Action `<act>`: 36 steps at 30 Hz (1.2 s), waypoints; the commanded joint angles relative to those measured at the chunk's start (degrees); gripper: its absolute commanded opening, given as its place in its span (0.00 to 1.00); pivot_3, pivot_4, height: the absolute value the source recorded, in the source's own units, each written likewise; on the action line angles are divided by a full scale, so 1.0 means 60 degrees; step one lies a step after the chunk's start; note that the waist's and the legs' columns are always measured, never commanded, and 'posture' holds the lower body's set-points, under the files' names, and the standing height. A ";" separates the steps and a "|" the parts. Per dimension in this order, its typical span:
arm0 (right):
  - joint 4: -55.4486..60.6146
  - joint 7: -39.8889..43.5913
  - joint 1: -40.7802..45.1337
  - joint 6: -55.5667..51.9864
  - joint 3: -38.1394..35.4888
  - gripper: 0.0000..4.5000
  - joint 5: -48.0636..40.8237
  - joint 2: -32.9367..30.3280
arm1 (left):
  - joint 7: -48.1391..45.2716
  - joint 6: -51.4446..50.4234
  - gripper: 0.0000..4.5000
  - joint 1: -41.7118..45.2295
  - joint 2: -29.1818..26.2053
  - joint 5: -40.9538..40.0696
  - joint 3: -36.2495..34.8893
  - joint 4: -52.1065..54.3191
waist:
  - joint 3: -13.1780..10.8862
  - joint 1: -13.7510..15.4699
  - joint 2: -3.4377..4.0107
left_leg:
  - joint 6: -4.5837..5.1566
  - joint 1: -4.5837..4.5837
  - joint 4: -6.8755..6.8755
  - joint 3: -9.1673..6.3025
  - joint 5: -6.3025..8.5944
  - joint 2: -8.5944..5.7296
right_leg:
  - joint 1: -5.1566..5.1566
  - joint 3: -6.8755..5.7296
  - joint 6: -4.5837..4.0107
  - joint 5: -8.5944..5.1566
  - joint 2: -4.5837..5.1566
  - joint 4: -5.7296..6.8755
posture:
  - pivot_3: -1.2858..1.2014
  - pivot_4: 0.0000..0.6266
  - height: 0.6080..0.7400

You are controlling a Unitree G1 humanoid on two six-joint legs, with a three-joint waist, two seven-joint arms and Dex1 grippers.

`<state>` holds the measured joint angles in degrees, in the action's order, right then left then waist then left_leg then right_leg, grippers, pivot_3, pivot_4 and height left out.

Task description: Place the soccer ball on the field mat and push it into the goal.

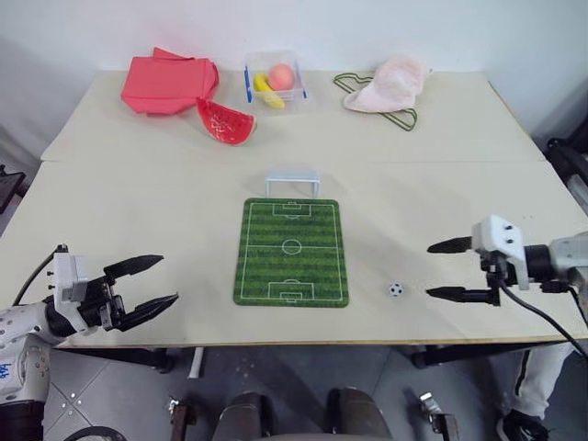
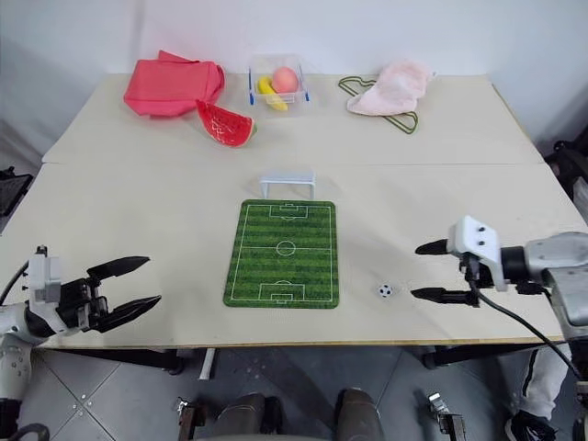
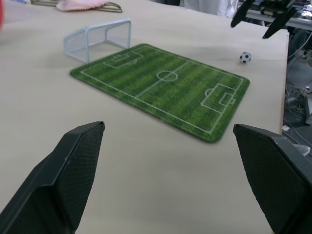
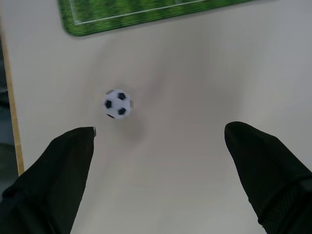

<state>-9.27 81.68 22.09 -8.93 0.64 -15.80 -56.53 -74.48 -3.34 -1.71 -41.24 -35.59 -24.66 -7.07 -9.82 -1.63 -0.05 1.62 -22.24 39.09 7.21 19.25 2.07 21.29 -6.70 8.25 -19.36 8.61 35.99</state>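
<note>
A pale beige table [image 1: 138, 184] stands against a white wall [image 1: 367, 28].

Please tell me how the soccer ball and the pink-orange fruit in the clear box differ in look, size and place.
The soccer ball is white with black patches; the pink-orange fruit is one plain colour. The soccer ball is far smaller than the fruit. The ball lies bare on the table near the front edge, beside the field mat on the right; the fruit sits inside the clear box at the far side, next to a banana. Both are round.
</note>
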 commanded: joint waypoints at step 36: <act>-0.0028 -0.0127 0.1060 0.0143 0.0280 0.01 0.0226 0.0984 | 0.0515 -0.0068 1.00 -0.0143 0.0192 -0.0103 -0.0137 0.0740 | -0.0001 0.0008 -0.0001 | -0.0001 -0.0005 0.0008 -0.0010 0.0000 0.0003 | -0.0004 -0.0010 0.0000 0.0000 -0.0001 0.0004 | 0.52 0.24 1.00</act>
<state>-11.79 81.18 28.79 -6.92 3.99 -13.09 -49.50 -71.61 -4.52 -2.66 -40.23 -36.22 -25.25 -3.00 -9.82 -1.58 -0.06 1.62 -22.26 39.14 7.15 19.25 2.08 21.26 -6.76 8.25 -19.36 8.61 36.01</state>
